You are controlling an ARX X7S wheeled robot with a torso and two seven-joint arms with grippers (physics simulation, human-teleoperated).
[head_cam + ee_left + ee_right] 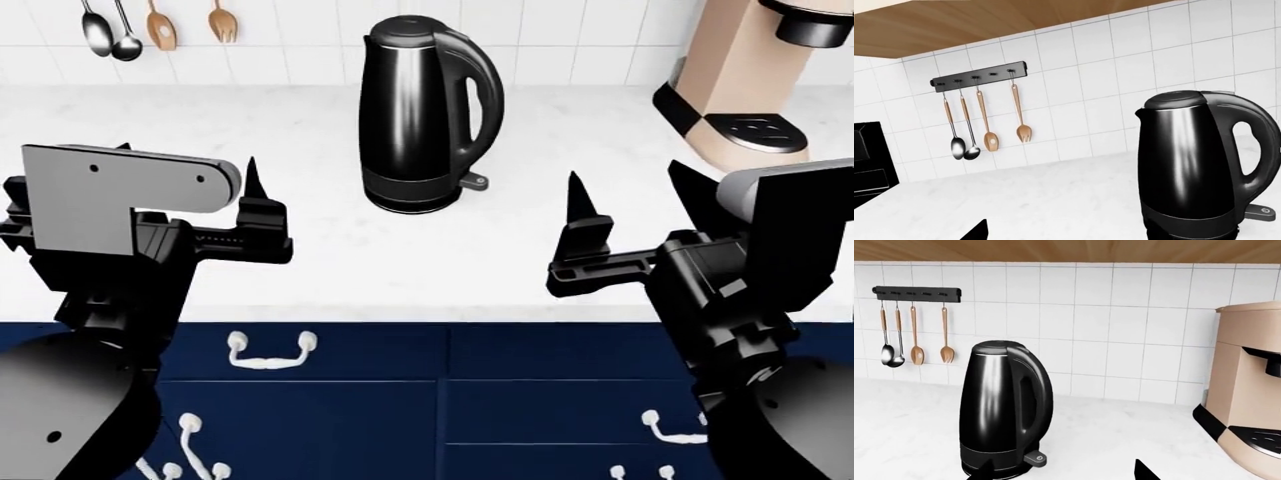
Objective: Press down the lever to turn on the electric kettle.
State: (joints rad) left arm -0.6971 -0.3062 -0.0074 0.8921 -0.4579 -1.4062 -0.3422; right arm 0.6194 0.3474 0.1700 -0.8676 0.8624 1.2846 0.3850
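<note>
While the head view showed both grippers, left and right, open and empty, only wrist views revealed the lever's power symbol on the electric kettle.

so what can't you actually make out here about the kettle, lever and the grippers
- Lever: too small in the head view to tell whether it is up or pressed.
- Electric kettle: its bottom is cut off by the edge of the left wrist view.
- Left gripper: only one finger shows in the head view, so its opening is unclear.
- Right gripper: both fingers show in the head view; the right wrist view shows two dark fingertips apart.
- Coffee machine: cut off by the edge of the right wrist view.
</note>
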